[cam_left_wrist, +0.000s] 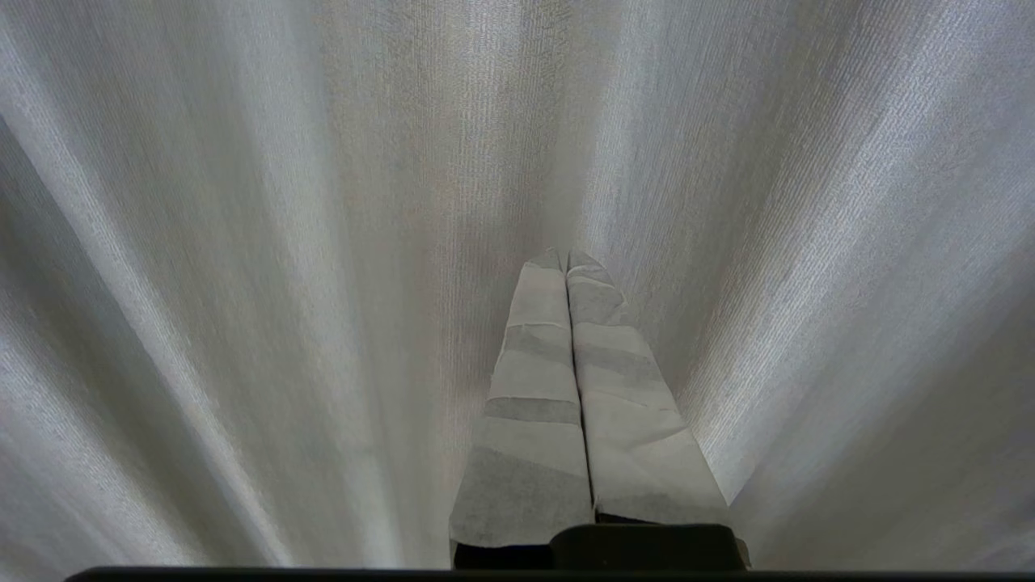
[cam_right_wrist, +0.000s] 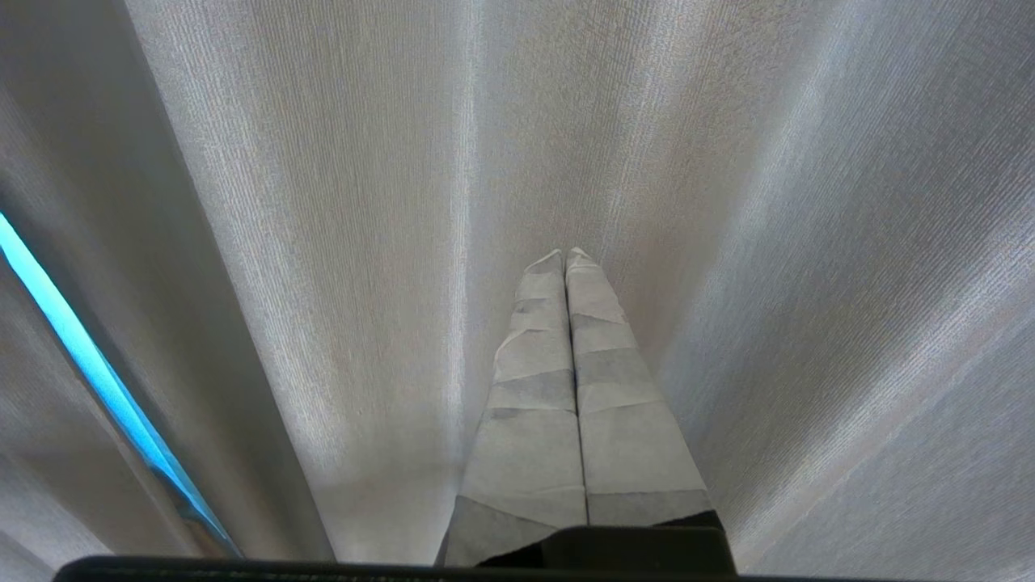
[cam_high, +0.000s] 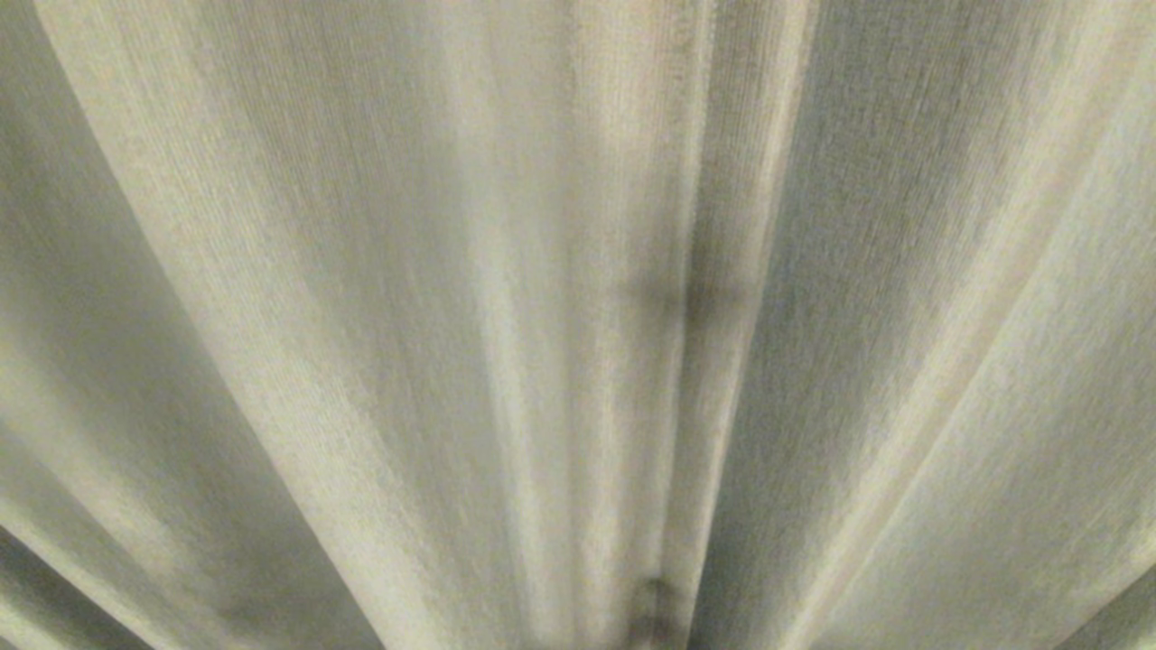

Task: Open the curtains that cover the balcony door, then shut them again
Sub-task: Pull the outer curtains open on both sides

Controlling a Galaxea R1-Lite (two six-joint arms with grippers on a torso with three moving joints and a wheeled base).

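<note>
The curtains (cam_high: 379,271) filled the head view from edge to edge, hiding whatever stood behind them, and neither arm showed there. In the right wrist view a narrow bright blue slit (cam_right_wrist: 89,364) between two folds was too thin to tell what lay beyond.

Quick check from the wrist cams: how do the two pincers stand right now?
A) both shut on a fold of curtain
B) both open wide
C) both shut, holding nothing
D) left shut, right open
C: the left pincer and right pincer show fingers pressed together with no fabric between, in front of the curtains.
</note>
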